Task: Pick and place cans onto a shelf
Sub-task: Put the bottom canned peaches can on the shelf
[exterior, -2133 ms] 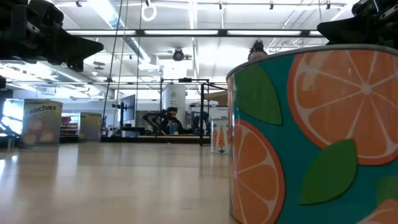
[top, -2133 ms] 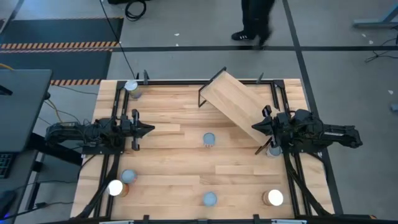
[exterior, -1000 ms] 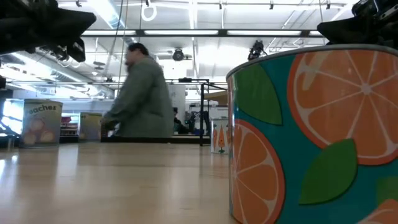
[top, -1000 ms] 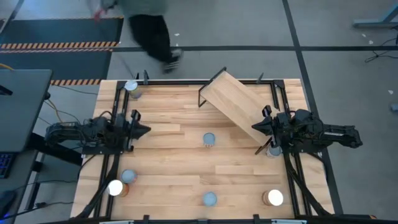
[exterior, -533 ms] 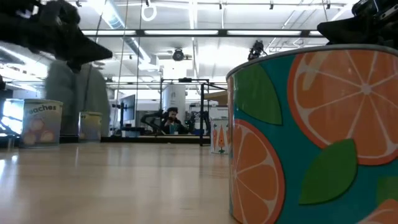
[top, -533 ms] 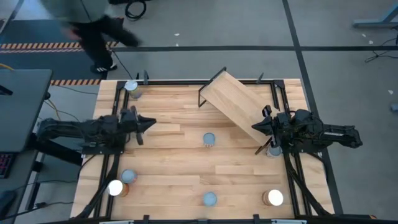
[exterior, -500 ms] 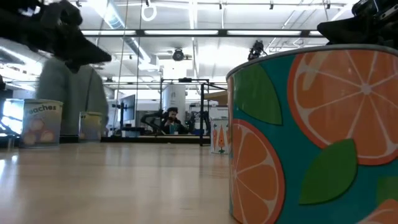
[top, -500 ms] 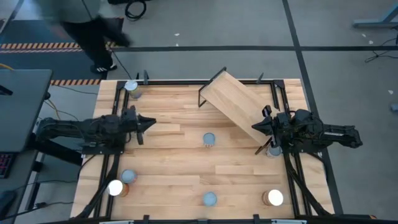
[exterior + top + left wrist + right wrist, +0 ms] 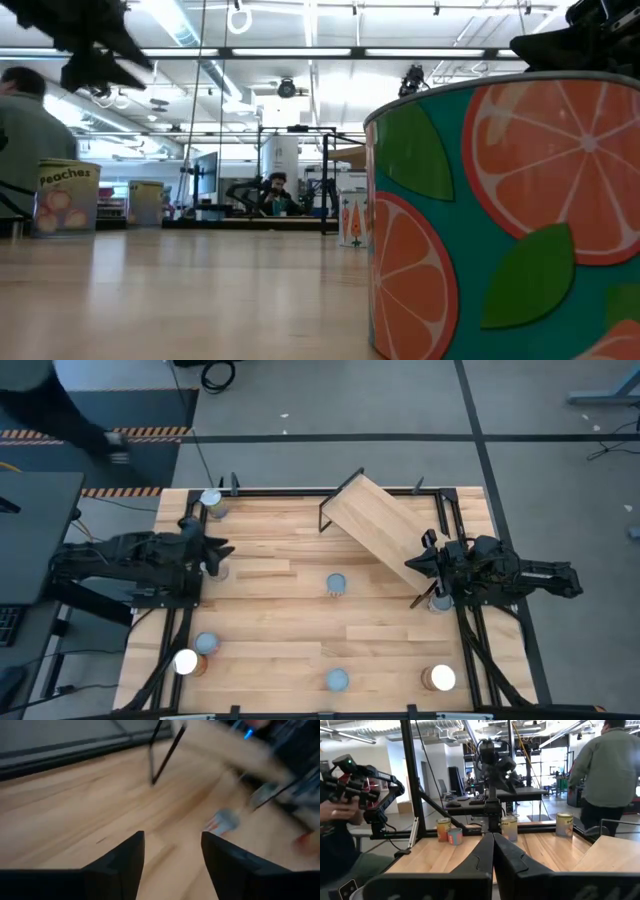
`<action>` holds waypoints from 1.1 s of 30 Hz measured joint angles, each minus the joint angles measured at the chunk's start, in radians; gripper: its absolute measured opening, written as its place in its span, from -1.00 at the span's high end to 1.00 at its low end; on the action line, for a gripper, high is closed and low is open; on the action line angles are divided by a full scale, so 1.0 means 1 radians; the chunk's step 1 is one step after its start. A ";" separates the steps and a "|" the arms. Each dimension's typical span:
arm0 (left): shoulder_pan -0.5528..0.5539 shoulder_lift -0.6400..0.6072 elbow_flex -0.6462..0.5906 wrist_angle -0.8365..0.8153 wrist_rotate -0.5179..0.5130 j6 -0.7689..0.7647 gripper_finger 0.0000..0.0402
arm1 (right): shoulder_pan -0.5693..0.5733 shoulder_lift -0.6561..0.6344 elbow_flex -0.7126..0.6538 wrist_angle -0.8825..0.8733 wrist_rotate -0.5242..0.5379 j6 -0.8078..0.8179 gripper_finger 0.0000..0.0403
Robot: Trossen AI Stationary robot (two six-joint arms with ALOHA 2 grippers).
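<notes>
Cans stand scattered over the wooden counter [image 9: 270, 640], none of them on the shelf [image 9: 385, 525]. One silver-topped can [image 9: 211, 501] sits at the far left corner, a grey-topped can [image 9: 337, 584] stands near the middle, and a third can [image 9: 438, 601] is at the right edge, partly under the right arm. Along the near edge are four more: a grey-topped one [image 9: 206, 645] touching a bright white-topped one [image 9: 187, 662] at the left, another grey top [image 9: 337, 680] at the centre, and a white top [image 9: 440, 678] at the right. In the low view an orange-patterned can [image 9: 505, 220] fills the right side, and a peaches can [image 9: 66, 197] stands far off at the left.

The shelf, a light wooden board on a thin black frame, lies tilted at the far right of the counter, its lower end beside the right hand.

The left hand [image 9: 212, 549] hovers above the left side of the counter, near the far-corner can but apart from it. Its two dark fingers [image 9: 120, 865] stand well apart with bare counter showing between them; it holds nothing.

The right hand [image 9: 415, 564] waits at the right edge, just beside the shelf's lower end. Its fingers [image 9: 481, 857] are pressed together, tips meeting, with nothing between them.

A person [image 9: 610, 775] stands in the room beyond the counter.
</notes>
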 joint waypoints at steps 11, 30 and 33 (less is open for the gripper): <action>0.001 0.000 0.069 0.204 0.028 0.007 0.00 | 0.000 0.000 0.000 0.000 0.000 0.000 0.94; 0.001 -0.001 0.069 0.238 -0.072 0.117 0.01 | 0.000 0.000 0.000 0.000 0.000 0.000 0.94; 0.002 0.000 0.069 0.123 -0.121 -0.084 0.01 | 0.000 0.000 0.000 0.000 0.000 0.000 0.94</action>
